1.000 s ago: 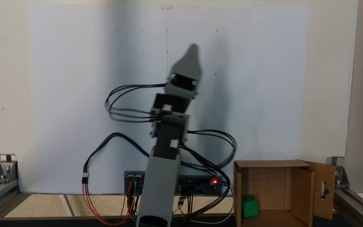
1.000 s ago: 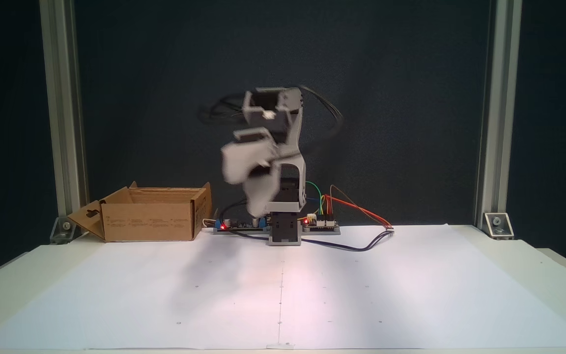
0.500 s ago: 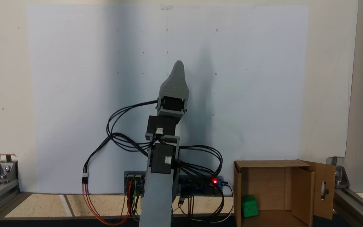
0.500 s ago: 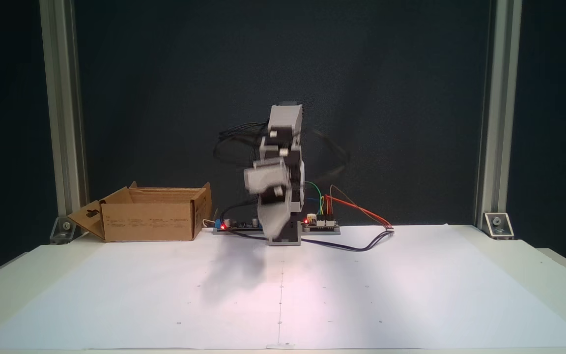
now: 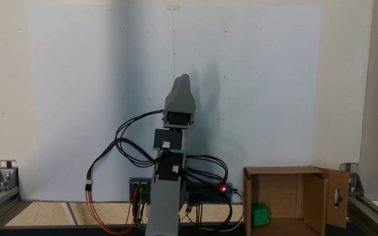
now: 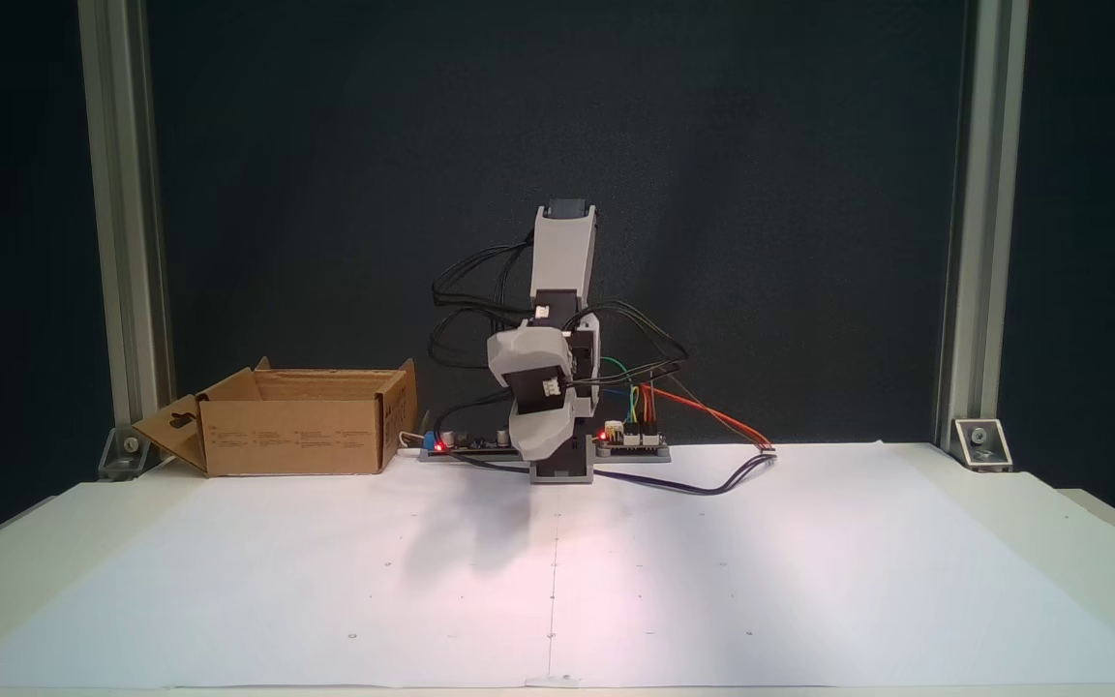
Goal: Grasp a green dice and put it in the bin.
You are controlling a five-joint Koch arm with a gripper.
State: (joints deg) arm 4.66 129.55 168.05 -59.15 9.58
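Note:
The green dice [image 5: 260, 213] lies inside the bin [image 5: 281, 170], a brown cardboard box, against its left wall in this fixed view. From the front, the bin [image 6: 296, 436] stands at the back left of the table and its wall hides the dice. The arm is folded over its base. My gripper [image 5: 183, 76] points along the sheet's centre line, well left of the bin. In the front view the gripper [image 6: 538, 453] is held roughly level in front of the base, just above the paper. Its jaws are partly open with nothing between them.
A large white paper sheet [image 6: 557, 571] covers the table. Circuit boards [image 6: 630, 440] and looping cables [image 5: 133, 154] sit around the arm's base. Aluminium frame posts [image 6: 127, 242] stand at both back corners. The bin's flap with a slot hole [image 5: 337, 196] sticks outward.
The arm has swung back to the centre line and folded down, lowering the gripper toward the paper. The green dice has stayed still in the bin.

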